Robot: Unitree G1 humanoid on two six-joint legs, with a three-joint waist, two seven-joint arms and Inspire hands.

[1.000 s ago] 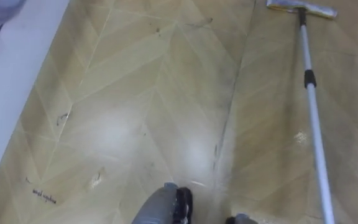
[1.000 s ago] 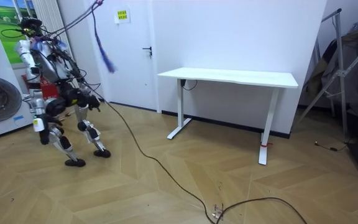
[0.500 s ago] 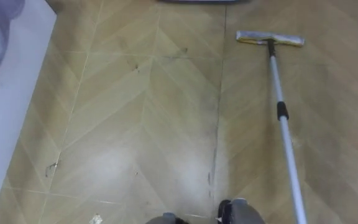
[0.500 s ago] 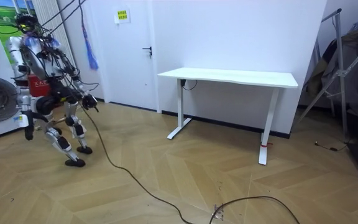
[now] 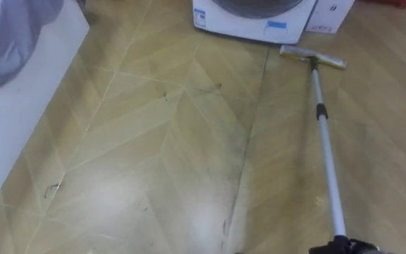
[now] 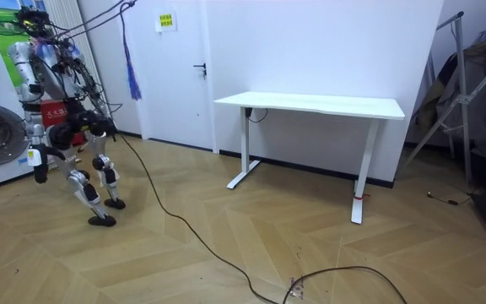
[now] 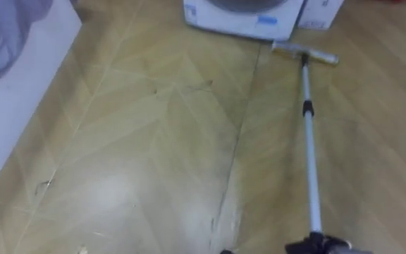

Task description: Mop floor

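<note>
The robot's right hand point(image 5: 344, 248) is at the near end of the mop point(image 5: 321, 111) pole, but I cannot tell if it is open or closed, and the mop's flat head lies on the wood floor point(image 5: 154, 155) just beside the white washing machine point(image 5: 249, 17).

Nothing can be read here. A yellow sign point(image 6: 166, 21) on the door point(image 6: 310, 42) bears dark marks, perhaps lettering, too small to make out. Two blue labels point(image 5: 276, 25) on the washing machine point(image 5: 249, 27) are equally illegible.
</note>
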